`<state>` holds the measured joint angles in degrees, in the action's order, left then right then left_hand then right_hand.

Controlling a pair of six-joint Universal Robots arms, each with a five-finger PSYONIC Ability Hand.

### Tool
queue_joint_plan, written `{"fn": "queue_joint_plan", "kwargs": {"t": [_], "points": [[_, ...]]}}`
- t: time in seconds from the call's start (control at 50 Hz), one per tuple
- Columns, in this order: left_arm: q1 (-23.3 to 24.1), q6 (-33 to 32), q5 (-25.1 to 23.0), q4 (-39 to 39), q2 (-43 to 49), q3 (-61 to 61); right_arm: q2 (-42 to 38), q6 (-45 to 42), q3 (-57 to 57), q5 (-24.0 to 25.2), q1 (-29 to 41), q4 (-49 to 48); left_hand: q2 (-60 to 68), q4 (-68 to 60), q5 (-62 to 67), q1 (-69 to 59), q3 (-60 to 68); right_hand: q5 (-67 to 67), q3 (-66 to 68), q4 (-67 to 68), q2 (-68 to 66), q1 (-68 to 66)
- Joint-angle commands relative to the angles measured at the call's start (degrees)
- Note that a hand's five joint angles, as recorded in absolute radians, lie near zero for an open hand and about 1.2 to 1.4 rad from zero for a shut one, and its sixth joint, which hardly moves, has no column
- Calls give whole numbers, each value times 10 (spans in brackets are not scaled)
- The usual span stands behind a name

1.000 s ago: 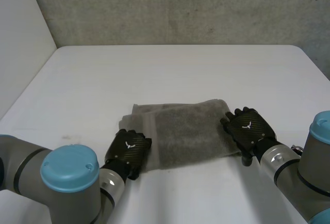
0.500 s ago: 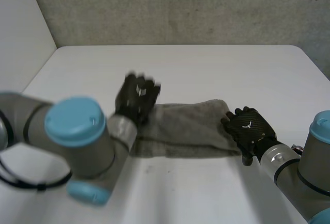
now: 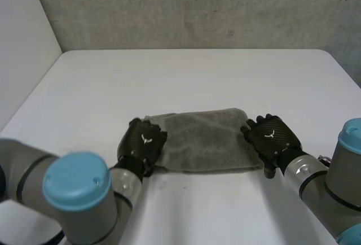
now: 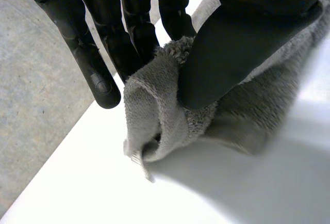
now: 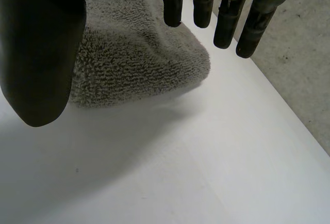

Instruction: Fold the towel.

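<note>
white tabletop [image 3: 197,81] against a grey wall [image 3: 197,8].

item one: the towel [image 3: 203,140] lies on the near middle of the tabletop as a folded grey band. its long side runs from one hand to the other. its left end is bunched and raised and its right end lies flat.

item two: your left hand [image 3: 142,143] is on the left end. the left wrist view shows the thumb bearing on a gathered fold of cloth with the fingers [image 4: 98,64] behind it. i read this as a pinch on the towel.

item three: your right hand [image 3: 272,138] sits at the right end. its wrist view shows straight, relaxed fingers [image 5: 227,22] above the rounded corner, gripping nothing.

assessment: the step in hand appears to be a further fold, with the left end going over toward the right.

recommendations:
- check that the pinch takes every layer at the left end; the gathered cloth suggests a lower layer could slip out.
- bring the right hand flat onto its corner before you lift, so the band does not drag across the tabletop.
- lift only high enough to clear the towel, and carry the end straight along the band's length.
- lay the edge square on the right end before you let go, then smooth outward from the crease.

risk: a skewed or lumpy fold if you release early.
</note>
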<state>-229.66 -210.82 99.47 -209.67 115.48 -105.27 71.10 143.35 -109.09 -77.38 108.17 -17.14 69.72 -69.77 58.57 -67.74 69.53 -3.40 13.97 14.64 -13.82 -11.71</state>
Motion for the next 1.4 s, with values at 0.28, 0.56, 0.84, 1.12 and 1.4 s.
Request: {"fn": "queue_joint_plan", "kwargs": {"t": [0.28, 0.56, 0.84, 1.12, 1.4], "points": [[-4, -2, 34, -22, -13, -19, -21, 19, -7, 2, 5, -7, -553, 553, -541, 533, -551, -156, 151, 144, -152, -173], [-31, 7, 55, 4, -94, -25, -32, 64, 7, -2, 4, -11, -566, 567, -555, 547, -565, -666, 660, 654, -662, -683], [-80, 62, 52, 27, -131, -32, 21, 20, 12, -30, -58, 33, -571, 572, -560, 552, -570, -666, 660, 654, -662, -683], [-101, 82, 50, 33, -148, -24, -56, 41, 259, -28, 184, 103, -578, 579, -567, 558, -576, -666, 660, 654, -662, -683], [-107, 108, 46, 34, -149, -22, -162, 46, 337, -23, 309, 168, -578, 579, -567, 558, -576, -633, 628, 621, -629, -650]]}}
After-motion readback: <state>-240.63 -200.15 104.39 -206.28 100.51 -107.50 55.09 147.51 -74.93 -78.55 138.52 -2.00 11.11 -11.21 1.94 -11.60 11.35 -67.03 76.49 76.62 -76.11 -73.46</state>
